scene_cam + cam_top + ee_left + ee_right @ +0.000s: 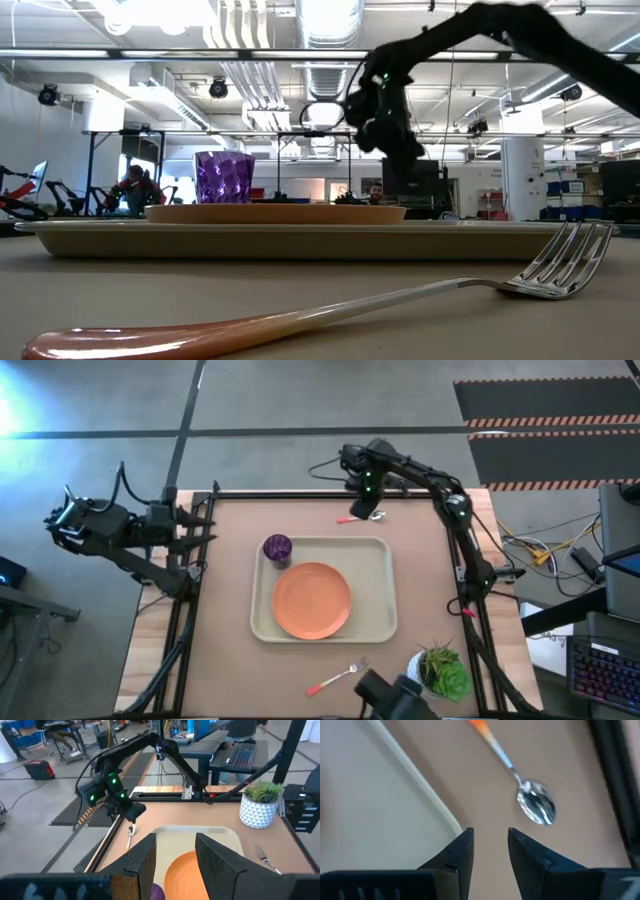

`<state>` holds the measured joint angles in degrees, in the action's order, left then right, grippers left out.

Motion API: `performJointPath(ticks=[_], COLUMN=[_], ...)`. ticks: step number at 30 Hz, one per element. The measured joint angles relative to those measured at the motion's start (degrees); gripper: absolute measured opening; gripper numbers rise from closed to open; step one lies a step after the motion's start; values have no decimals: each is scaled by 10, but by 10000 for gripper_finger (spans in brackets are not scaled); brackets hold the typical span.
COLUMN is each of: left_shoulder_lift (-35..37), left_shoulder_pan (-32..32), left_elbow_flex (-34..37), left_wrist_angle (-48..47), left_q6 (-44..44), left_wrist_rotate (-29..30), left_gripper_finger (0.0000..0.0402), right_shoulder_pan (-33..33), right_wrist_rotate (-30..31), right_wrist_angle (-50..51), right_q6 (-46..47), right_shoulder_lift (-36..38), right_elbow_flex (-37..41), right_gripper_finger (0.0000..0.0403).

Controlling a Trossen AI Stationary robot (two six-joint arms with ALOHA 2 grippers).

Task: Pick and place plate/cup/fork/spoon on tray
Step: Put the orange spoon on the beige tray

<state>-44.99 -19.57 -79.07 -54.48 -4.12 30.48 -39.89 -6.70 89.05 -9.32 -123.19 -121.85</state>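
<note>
- Spoon [536,806]: polished metal bowl, mirror-glossy; handle looks smooth orange plastic.
- Fork [300,305]: bright metal tines, glossy; handle smooth, with a slight sheen.
- Tray [378,585]: cream plastic, smooth, matt.
- Plate [312,601]: orange plastic, smooth, low sheen.
- Cup [224,177]: purple translucent plastic, faceted, glossy.
- Counter [250,520]: brown, matt, even surface.
- Right hand [489,851]: fingers dark and matt.

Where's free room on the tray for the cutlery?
Tray: bare strip on its right side, between the plate and the right rim, and the corner above the plate, right of the cup. Left side is crowded: cup and plate. Spoon and fork lie off it.
</note>
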Motion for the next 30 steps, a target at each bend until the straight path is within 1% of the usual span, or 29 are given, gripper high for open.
performJointPath(ticks=[3,5,11,14,19,30], left_shoulder_lift=[-9,-15,-27,-30,-32,-32], left_shoulder_pan=[0,0,0,0,0,0], left_elbow_flex=[0,0,0,0,0,0], left_wrist_angle=[0,1,11,16,15,15], left_q6=[-1,-2,-15,-15,-15,-15], left_wrist_rotate=[0,0,0,0,0,0], left_gripper_finger=[120,120,120,120,120,120], right_shoulder_pan=[0,-1,0,0,0,-9], right_wrist_rotate=[-1,-17,-39,-63,-68,-66], right_wrist_angle=[8,11,8,10,9,-17], right_q6=[-23,-38,-64,-71,-88,-110], right_shoulder_lift=[-45,-69,-115,-128,-146,-148], right_elbow_flex=[-36,-59,-116,-119,-119,-118], right_gripper_finger=[109,109,109,109,109,109])
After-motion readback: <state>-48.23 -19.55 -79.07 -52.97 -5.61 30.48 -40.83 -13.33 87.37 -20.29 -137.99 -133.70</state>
